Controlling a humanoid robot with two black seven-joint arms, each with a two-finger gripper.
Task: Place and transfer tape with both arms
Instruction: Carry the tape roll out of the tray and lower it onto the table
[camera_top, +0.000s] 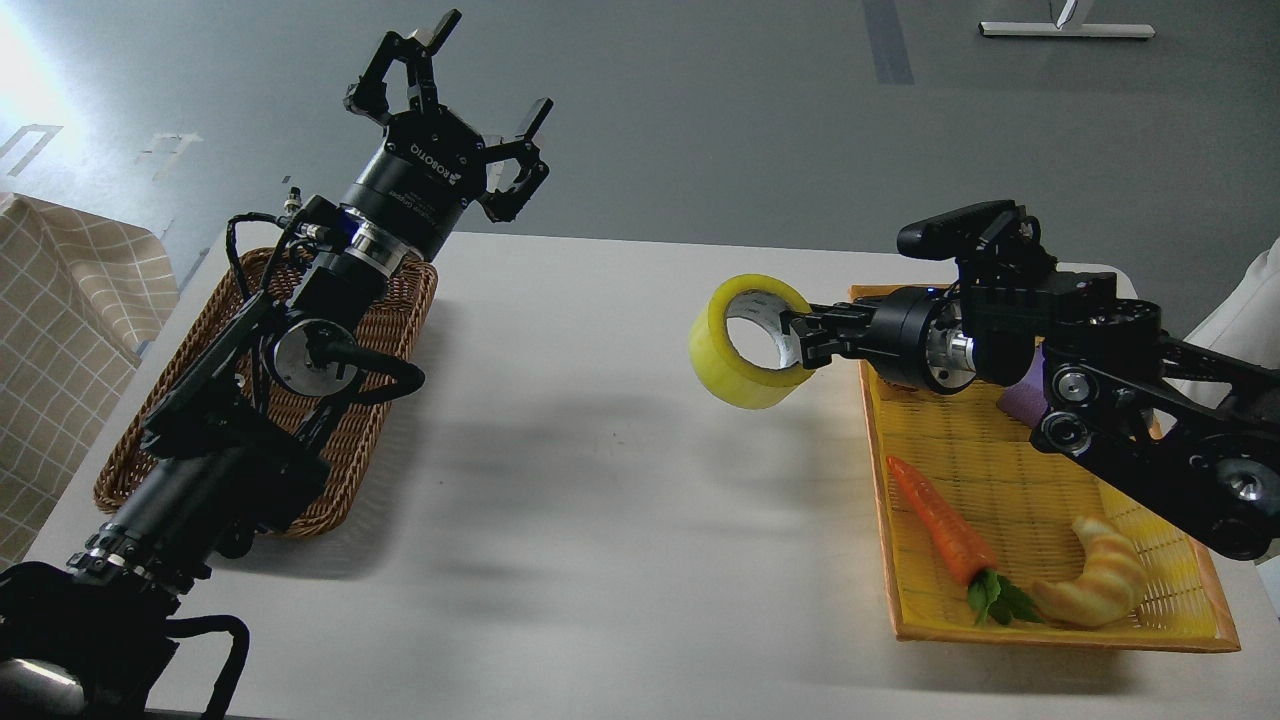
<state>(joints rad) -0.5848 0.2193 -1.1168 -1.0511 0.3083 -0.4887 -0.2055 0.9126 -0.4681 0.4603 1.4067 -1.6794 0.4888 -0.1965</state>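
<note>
Head view: right gripper (800, 340) pinches tape (745, 345) mid-frame, lifted; left gripper (470, 120) spread, upper left. Carrying step; next, right must bring the tape further left and down.

The tape (752, 342) hangs clear of the table (600, 480), clamped at the tip of the right gripper (800, 340), which reaches in from the right; the tray (1050, 500) lies below and behind that gripper, holding a carrot (940, 520) and, right of it, a croissant (1095, 585). The left gripper (470, 110), fingers spread, stands well left of the tape, above the far end of the basket (390, 330) at the table's left side.
</note>
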